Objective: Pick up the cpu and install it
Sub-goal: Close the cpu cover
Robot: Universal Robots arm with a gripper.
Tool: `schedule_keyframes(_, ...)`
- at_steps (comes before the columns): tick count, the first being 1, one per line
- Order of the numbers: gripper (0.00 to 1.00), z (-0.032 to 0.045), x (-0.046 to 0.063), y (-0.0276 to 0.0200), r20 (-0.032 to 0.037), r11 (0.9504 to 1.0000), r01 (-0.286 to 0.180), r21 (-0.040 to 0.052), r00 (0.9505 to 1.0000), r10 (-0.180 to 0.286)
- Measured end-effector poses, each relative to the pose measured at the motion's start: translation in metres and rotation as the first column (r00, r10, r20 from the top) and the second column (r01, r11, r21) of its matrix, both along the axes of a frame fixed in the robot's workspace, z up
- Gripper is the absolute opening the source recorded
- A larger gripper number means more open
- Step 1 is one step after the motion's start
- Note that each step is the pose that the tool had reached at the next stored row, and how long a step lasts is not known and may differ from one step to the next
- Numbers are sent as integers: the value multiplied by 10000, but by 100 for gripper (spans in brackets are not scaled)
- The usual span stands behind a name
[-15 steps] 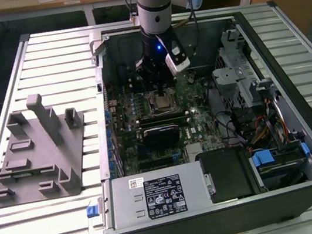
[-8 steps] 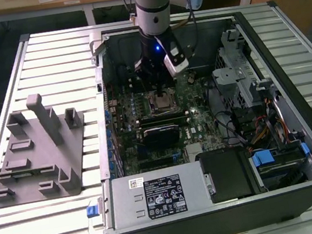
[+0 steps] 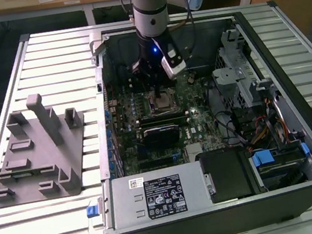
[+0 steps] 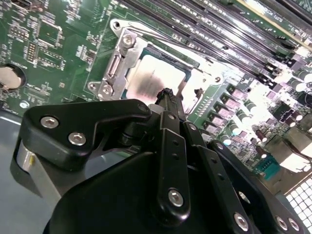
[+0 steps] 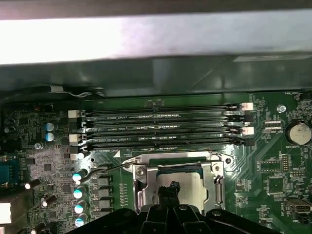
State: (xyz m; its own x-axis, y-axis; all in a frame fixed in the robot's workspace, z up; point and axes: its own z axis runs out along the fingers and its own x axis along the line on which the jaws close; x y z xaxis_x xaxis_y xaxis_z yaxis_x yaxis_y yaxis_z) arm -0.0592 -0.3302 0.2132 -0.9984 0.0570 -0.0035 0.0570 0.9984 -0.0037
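1. Surface (image 3: 45, 57): slatted metal. It carries an open computer case (image 3: 221, 225) and, on the exterior view's left, a grey fixture (image 3: 37, 153) standing apart from the case.
2. Arm (image 3: 149, 5): enters from above and reaches down into the case, over the middle of the motherboard (image 3: 194, 96).
3. Power supply (image 3: 157, 197): a silver box along the near edge of the case, well apart from the arm.
4. Memory slots (image 5: 161, 129): four parallel long black rows just beside the socket frame (image 5: 141, 183). The second wrist view shows the slots (image 4: 234, 29) and the frame (image 4: 117, 63) on the green motherboard (image 4: 58, 44).
5. The cpu (image 3: 165, 100): lies flat inside the metal socket frame on the motherboard, silvery top face up. It shows in both wrist views (image 4: 156, 80) (image 5: 187, 180).
6. Jaws: together, forming one narrow black tip. The tip stands over the cpu's top face, near its middle. Whether the tip touches the cpu cannot be told. Nothing is clamped between the jaws.
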Motion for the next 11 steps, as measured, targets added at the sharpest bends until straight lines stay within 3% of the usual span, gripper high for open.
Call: schedule_keyframes(11,11,-64,-91,-16,-1,10000,0,-2,10000,0)
